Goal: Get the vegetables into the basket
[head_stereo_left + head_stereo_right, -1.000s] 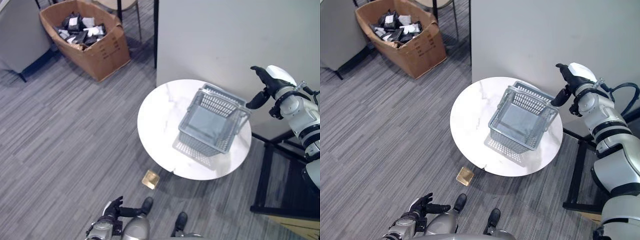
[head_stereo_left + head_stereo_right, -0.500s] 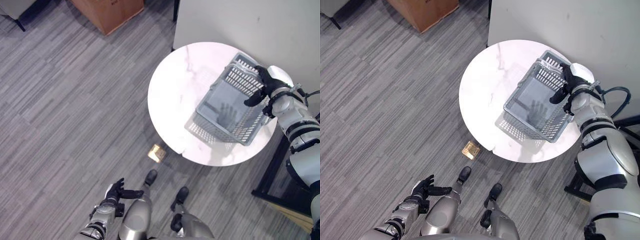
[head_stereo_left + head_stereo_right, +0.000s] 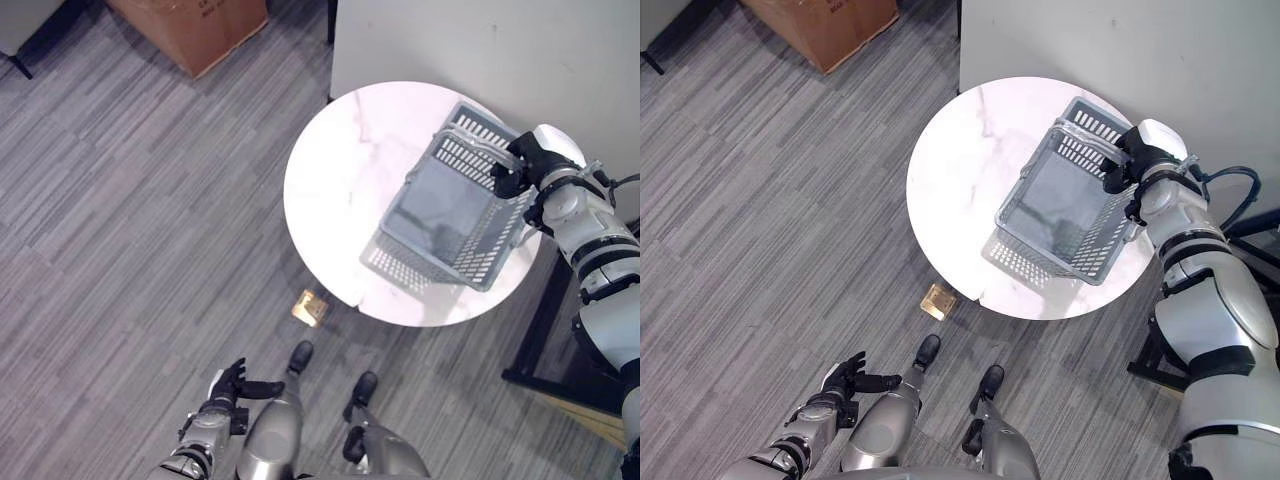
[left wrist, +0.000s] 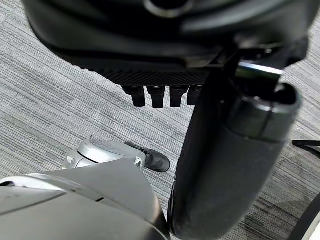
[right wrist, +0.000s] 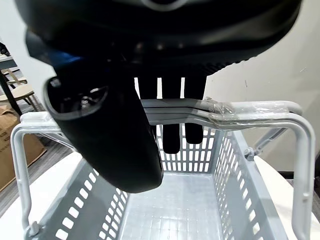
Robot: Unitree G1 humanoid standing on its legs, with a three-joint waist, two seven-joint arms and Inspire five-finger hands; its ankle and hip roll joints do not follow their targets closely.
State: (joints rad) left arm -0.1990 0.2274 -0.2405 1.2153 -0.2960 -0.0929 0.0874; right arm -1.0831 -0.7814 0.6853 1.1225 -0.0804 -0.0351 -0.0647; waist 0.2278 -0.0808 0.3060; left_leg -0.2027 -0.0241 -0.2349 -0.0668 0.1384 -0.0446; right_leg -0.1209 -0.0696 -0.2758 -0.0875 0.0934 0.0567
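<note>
Right wrist view: right hand (image 5: 150, 100) curled round the basket (image 3: 450, 215) handle; left hand (image 3: 230, 385) relaxed

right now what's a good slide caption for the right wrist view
Right hand closing over the handle of the empty grey basket on the round white table.

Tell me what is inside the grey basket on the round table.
The basket holds no vegetables: its bare grey floor shows. The right hand has fingers curled over its handle, covering little.

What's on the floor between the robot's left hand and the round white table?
A small tan square thing lies on the grey carpet between the left hand and the table, seen in both eye views.
</note>
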